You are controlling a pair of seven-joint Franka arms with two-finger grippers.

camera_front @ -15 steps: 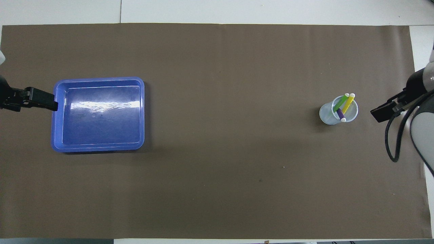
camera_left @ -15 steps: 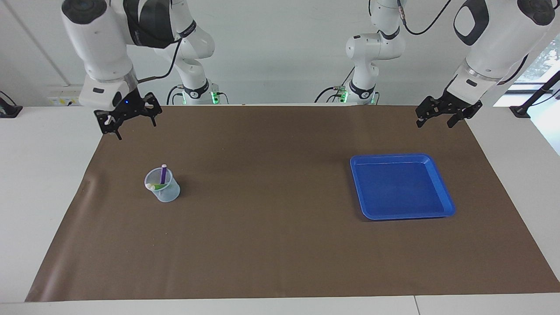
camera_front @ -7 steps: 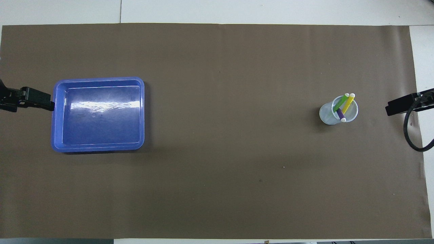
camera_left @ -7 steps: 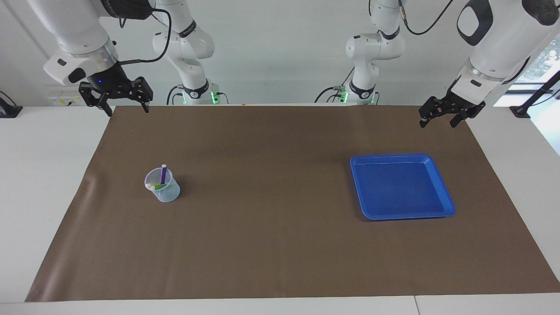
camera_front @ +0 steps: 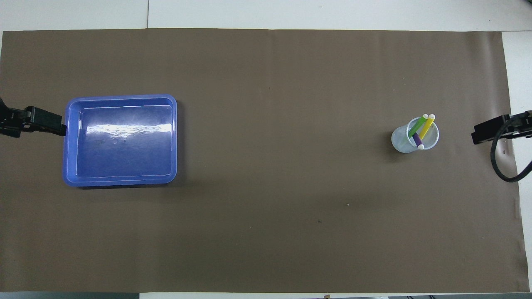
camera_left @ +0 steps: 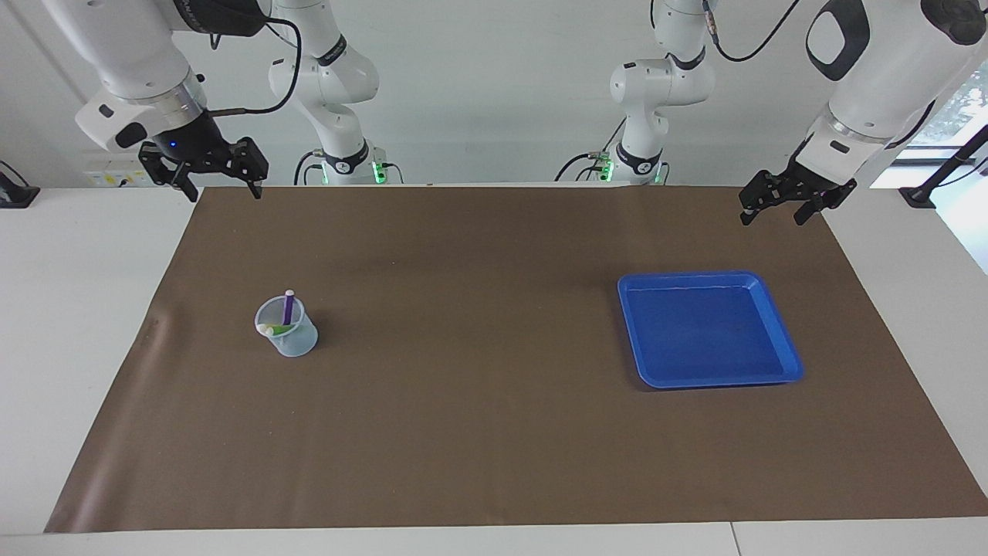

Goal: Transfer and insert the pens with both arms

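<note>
Currently, nothing is being held or touched by either claw. The right gripper [camera_left: 216, 185] is being kept raised with its fingers spread wide over the brown mat's [camera_left: 478, 432] edge at the right arm's end; the left gripper [camera_left: 781, 208] is likewise being held spread over the edge at the left arm's end, near the blue tray [camera_left: 781, 369]. The purple pen [camera_left: 288, 306], green pen [camera_front: 419, 124] and yellow pen [camera_front: 427, 126] are being kept leaning in the clear cup [camera_left: 299, 344], well apart from both claws, toward the right arm's end.

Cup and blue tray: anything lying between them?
Nothing: only bare brown mat separates the cup holding the pens from the blue tray, plain in the overhead view.
</note>
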